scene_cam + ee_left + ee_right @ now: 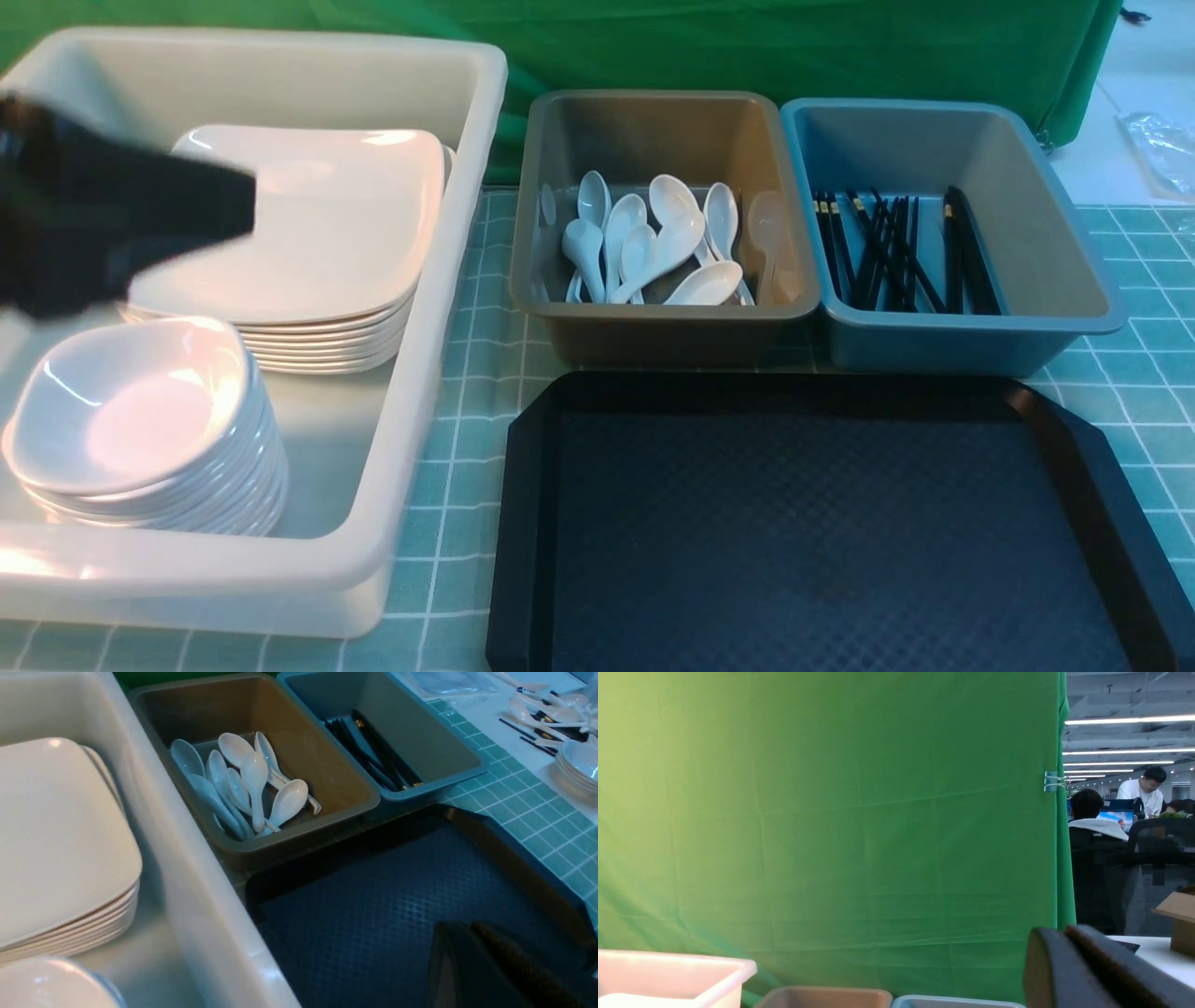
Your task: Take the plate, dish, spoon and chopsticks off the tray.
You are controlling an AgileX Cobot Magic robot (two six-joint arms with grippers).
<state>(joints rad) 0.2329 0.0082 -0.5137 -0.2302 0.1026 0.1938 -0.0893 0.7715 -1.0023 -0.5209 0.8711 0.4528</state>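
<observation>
Leaving our black tray (822, 551) bare, everything sorted

White rectangular plates (299, 224) and square bowls (140, 420) fill the white tub (373, 523) under our closed left gripper (247, 201), which could topple the bowls if it dips; spoons (653, 243) lie in the brown bin (653, 327), chopsticks (896, 252) in the blue-grey one (971, 341); our right gripper (1069, 933) is slightly open.

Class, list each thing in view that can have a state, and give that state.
Tray: bare floor
White tub: open-topped, plates and bowls stacked inside
Brown bin: open-topped, holding jumbled spoons
Blue bin: open-topped, holding loose chopsticks
Left claw: shut, empty
Right claw: slightly open, empty
</observation>
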